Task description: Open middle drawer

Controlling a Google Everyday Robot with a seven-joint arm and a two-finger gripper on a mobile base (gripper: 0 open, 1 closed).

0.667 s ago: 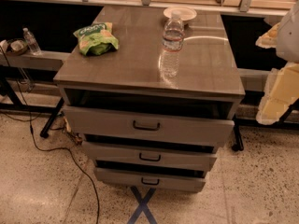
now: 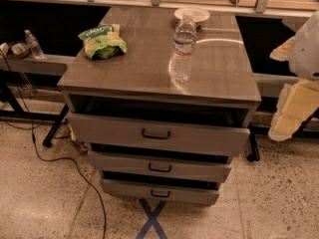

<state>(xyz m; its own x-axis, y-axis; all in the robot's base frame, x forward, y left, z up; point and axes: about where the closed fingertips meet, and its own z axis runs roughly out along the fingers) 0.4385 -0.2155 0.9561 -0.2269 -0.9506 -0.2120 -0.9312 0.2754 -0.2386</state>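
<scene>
While gripper (image 2: 293, 109) hangs at right, state unclear, middle drawer (image 2: 199, 169) sits slightly out, grey, loop-handled.

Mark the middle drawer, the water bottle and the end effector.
middle drawer (image 2: 159, 166): camera view, front panel at its dark loop handle.
water bottle (image 2: 183, 48): camera view, mid-body, around the label.
end effector (image 2: 293, 108): camera view, pale yellow part at the right edge, beside the cabinet.
</scene>
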